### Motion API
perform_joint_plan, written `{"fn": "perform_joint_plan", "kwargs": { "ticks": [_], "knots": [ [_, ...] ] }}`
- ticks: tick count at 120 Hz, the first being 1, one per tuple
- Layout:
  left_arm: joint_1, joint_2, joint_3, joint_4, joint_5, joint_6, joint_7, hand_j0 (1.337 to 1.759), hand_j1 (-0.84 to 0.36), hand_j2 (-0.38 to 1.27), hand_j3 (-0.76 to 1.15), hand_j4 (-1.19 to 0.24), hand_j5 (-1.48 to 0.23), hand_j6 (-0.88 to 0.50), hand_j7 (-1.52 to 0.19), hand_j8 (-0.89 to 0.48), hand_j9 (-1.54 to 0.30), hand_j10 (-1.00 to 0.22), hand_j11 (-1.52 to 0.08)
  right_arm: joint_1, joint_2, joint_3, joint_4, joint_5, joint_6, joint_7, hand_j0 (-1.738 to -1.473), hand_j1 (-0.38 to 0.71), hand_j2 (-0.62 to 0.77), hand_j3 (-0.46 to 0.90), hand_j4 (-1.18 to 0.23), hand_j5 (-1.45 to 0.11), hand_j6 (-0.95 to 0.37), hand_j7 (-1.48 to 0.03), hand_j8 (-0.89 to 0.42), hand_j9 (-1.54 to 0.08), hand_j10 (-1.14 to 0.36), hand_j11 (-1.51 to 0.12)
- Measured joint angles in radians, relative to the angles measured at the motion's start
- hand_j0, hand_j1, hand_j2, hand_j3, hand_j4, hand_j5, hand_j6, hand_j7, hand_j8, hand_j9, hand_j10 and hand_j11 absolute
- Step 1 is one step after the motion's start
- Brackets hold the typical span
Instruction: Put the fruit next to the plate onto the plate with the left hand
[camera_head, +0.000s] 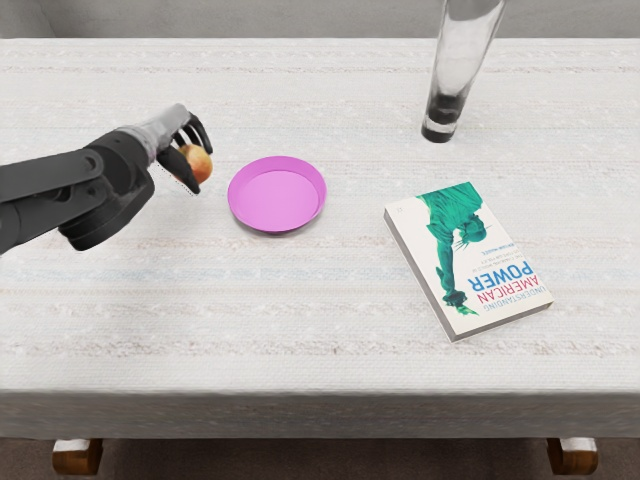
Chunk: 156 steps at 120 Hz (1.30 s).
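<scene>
A small orange-red fruit (197, 160) sits in my left hand (190, 152), whose dark fingers are curled around it just left of the plate. The arm reaches in from the left edge. Whether the fruit touches the table or is lifted slightly, I cannot tell. The pink plate (277, 194) lies on the table with nothing in it, a short gap to the right of the hand. The right arm does not show.
A book (468, 257) with a green and white cover lies flat at the right. A tall clear glass bottle (452, 68) stands at the back right. The table's front edge (320, 395) runs across the bottom.
</scene>
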Motion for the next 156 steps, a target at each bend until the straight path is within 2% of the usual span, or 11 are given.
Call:
{"fn": "perform_joint_plan", "kwargs": {
  "ticks": [17, 27, 43, 56, 68, 100, 116, 134, 146, 152, 156],
  "knots": [
    [-0.042, -0.033, -0.001, -0.01, -0.031, -0.018, 0.0, 1.654, -0.3, 0.51, 0.0, -0.69, -1.01, -0.44, -0.96, -0.42, -0.96, -0.69, -0.96, 0.002, 0.0, 0.0, 0.0, 0.0, 0.0, 0.0, -1.658, -0.35, 0.0, 0.0, 0.0, 0.0, 0.0, 0.0, 0.0, 0.0, 0.0, 0.0],
    [-0.044, -0.055, -0.007, -0.012, -0.048, -0.034, -0.001, 1.654, -0.31, 0.54, 0.0, -0.69, -1.02, -0.42, -0.96, -0.42, -0.97, -0.69, -0.97, 0.002, 0.0, 0.0, 0.0, 0.0, 0.0, 0.0, -1.658, -0.35, 0.0, 0.0, 0.0, 0.0, 0.0, 0.0, 0.0, 0.0, 0.0, 0.0],
    [-0.06, -0.102, -0.018, -0.012, -0.061, -0.047, 0.0, 1.654, -0.29, 0.51, 0.0, -0.69, -1.02, -0.44, -0.95, -0.43, -0.97, -0.7, -0.97, 0.002, 0.0, 0.0, 0.0, 0.0, 0.0, 0.0, -1.658, -0.35, 0.0, 0.0, 0.0, 0.0, 0.0, 0.0, 0.0, 0.0, 0.0, 0.0],
    [-0.061, -0.173, -0.021, 0.002, -0.071, -0.051, 0.0, 1.654, -0.29, 0.53, 0.0, -0.69, -1.02, -0.44, -0.96, -0.43, -0.97, -0.7, -0.97, 0.002, 0.0, 0.0, 0.0, 0.0, -0.001, 0.0, -1.658, -0.35, 0.0, 0.0, 0.0, 0.0, 0.0, 0.0, 0.0, 0.0, 0.0, 0.0],
    [-0.059, -0.225, -0.022, 0.061, -0.075, -0.071, 0.0, 1.655, -0.3, 0.54, 0.0, -0.69, -1.02, -0.43, -0.96, -0.42, -0.97, -0.71, -0.97, 0.002, 0.0, 0.0, 0.0, 0.0, -0.001, 0.0, -1.658, -0.35, 0.0, 0.0, 0.0, 0.0, 0.0, 0.0, 0.0, 0.0, 0.0, 0.0],
    [-0.06, -0.357, -0.034, 0.305, -0.076, -0.151, -0.001, 1.655, -0.32, 0.59, 0.0, -0.71, -1.01, -0.43, -0.97, -0.41, -0.98, -0.73, -0.98, 0.002, 0.0, -0.001, 0.0, -0.001, -0.002, 0.0, -1.658, -0.35, 0.0, 0.0, 0.0, 0.0, 0.0, 0.0, 0.0, 0.0, 0.0, 0.0],
    [-0.061, -0.38, -0.035, 0.378, -0.075, -0.167, 0.0, 1.655, -0.3, 0.57, 0.0, -0.72, -1.0, -0.45, -0.98, -0.45, -0.98, -0.73, -0.98, 0.003, 0.0, -0.002, 0.0, -0.001, -0.002, 0.0, -1.658, -0.35, 0.0, 0.0, 0.0, 0.0, 0.0, 0.0, 0.0, 0.0, 0.0, 0.0],
    [-0.058, -0.392, -0.062, 0.402, -0.073, -0.15, 0.0, 1.657, -0.14, 0.33, 0.0, -0.5, -0.68, -0.37, -0.67, -0.37, -0.67, -0.51, -0.67, 0.007, 0.0, -0.001, 0.0, -0.002, -0.002, 0.0, -1.658, -0.35, 0.0, 0.0, 0.0, 0.0, 0.0, 0.0, 0.0, 0.0, 0.0, 0.0],
    [-0.058, -0.394, -0.076, 0.402, -0.073, -0.145, 0.0, 1.657, -0.05, 0.22, 0.0, -0.39, -0.53, -0.31, -0.52, -0.31, -0.52, -0.4, -0.52, 0.008, 0.0, 0.0, 0.0, -0.002, -0.002, 0.0, -1.658, -0.35, 0.0, 0.0, 0.0, 0.0, 0.0, 0.0, 0.0, 0.0, 0.0, 0.0],
    [-0.054, -0.383, -0.091, 0.381, -0.077, -0.143, 0.0, 1.657, -0.01, 0.18, 0.0, -0.35, -0.47, -0.29, -0.46, -0.29, -0.46, -0.35, -0.46, 0.008, 0.0, 0.0, 0.0, -0.002, -0.002, 0.0, -1.658, -0.35, 0.0, 0.0, 0.0, 0.0, 0.0, 0.0, 0.0, 0.0, 0.0, 0.0],
    [-0.052, -0.332, -0.102, 0.345, -0.09, -0.143, 0.0, 1.657, 0.01, 0.16, 0.0, -0.32, -0.43, -0.27, -0.43, -0.27, -0.43, -0.33, -0.43, 0.008, 0.0, 0.0, 0.0, -0.002, -0.002, 0.0, -1.658, -0.35, 0.0, 0.0, 0.0, 0.0, 0.0, 0.0, 0.0, 0.0, 0.0, 0.0]
  ]
}}
